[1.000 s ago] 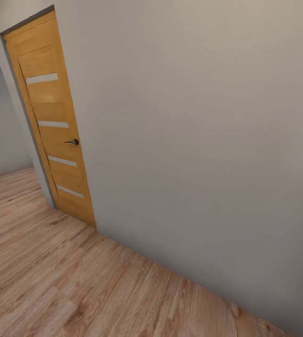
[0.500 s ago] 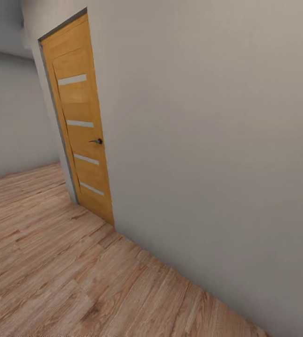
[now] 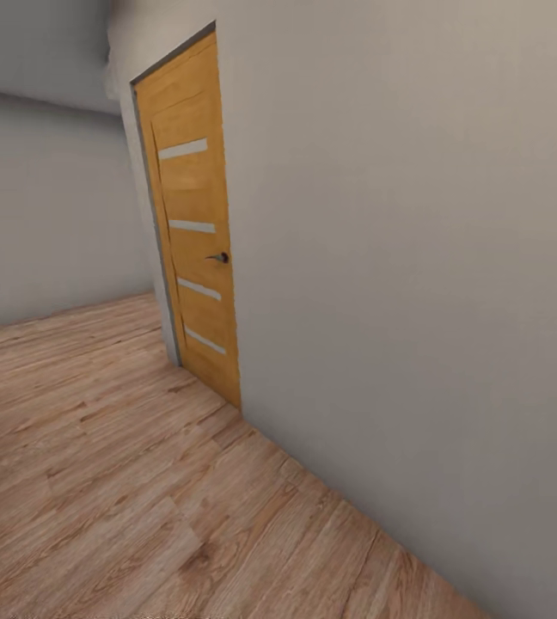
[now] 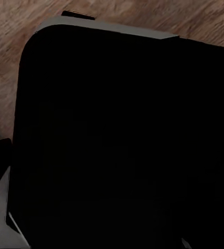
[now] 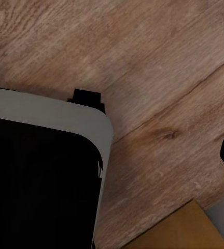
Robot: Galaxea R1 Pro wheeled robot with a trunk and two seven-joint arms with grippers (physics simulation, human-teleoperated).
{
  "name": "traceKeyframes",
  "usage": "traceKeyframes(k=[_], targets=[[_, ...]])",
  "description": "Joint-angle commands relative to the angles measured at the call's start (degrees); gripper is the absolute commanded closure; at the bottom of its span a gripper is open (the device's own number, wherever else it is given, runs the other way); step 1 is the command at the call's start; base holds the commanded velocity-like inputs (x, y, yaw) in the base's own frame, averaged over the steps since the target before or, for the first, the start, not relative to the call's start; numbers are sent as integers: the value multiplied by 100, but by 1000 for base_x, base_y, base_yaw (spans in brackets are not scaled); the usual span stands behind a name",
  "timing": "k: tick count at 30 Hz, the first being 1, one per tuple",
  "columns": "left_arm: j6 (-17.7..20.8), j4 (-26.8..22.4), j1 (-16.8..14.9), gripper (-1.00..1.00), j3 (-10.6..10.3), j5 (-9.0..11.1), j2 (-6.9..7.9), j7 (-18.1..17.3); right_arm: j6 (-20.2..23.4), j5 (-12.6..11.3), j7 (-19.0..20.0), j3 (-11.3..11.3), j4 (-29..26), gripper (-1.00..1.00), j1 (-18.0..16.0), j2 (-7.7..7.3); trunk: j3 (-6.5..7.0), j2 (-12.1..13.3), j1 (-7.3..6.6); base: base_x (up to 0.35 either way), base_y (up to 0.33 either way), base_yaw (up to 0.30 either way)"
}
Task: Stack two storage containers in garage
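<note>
Rightward across the head view has slid the orange door (image 3: 194,223), so the camera has turned left along the wood floor (image 3: 98,481). Neither of the 2 storage containers is in sight, so their direction from either arm cannot be judged; whether the fingers are clenched or released, I cannot tell.

In the head view a long wall (image 3: 416,284) runs from the near right back toward the upper left. A door (image 3: 194,223) is set in its far end, its handle (image 3: 219,257) on the right side. Plank flooring (image 3: 124,499) lies before it, reaching left to another wall (image 3: 46,206) behind.
</note>
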Motion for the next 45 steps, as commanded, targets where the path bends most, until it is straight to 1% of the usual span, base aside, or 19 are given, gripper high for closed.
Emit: traceKeyframes(k=[1, 2, 4, 7, 10, 17, 21, 25, 32, 35, 40, 45], targets=[[-13, -2, -1, -100, 1, 94, -1, -1, -31, -15, -10, 39, 18, -100, -7, 2, -5, -3, 0, 0, 0, 277], [-13, -3, 1, -100, 0, 183, 1, -1, -31, -15, -10, 40, 18, -100, -7, -1, -5, -3, 0, 0, 0, 277], [-13, -4, -1, -100, -1, 284, 7, -2, -34, -12, -10, 40, 18, -100, -7, -8, -5, -3, 0, 0, 0, 277], [-13, -4, -2, -100, -7, 333, 4, -4, -30, -18, -10, 46, 18, -100, -9, -26, -5, -3, 0, 104, 0, 270], [-13, -5, -2, -100, -11, 343, 9, -3, -29, -22, -10, 57, 18, -100, -8, -37, -5, -3, 0, 256, 0, 122], [-6, 2, -1, -100, -14, 347, 9, -5, -31, 46, -6, 86, 18, -100, -7, -11, -5, -3, 0, 312, 0, 20], [-11, 1, -2, -100, -12, 348, 11, -3, -34, 24, -8, 75, 15, -100, -7, -11, -5, -3, 0, 321, 0, 58], [-13, 3, 1, -100, -11, 351, 11, -2, -38, 15, -10, 57, 10, -100, -6, -17, -5, -3, 0, 322, 0, 239], [-13, 4, -1, -100, -11, 348, 5, -2, -40, 80, -10, 86, 9, -100, -6, -19, -5, -3, 0, 322, 0, 273], [-13, 2, -2, -100, -11, 347, 3, -2, -58, 46, -10, 79, 11, -100, -6, -14, -5, -3, 0, 322, 0, 283], [-13, 2, -2, -100, -11, 347, 3, -5, -272, 2, -10, 72, 13, -100, -8, -1, -5, -3, 0, 322, 0, 295], [-13, 4, -1, -100, -11, 347, 3, -2, -342, -9, -10, 56, 13, -100, -8, -13, -5, -3, 0, 322, 0, 300]])
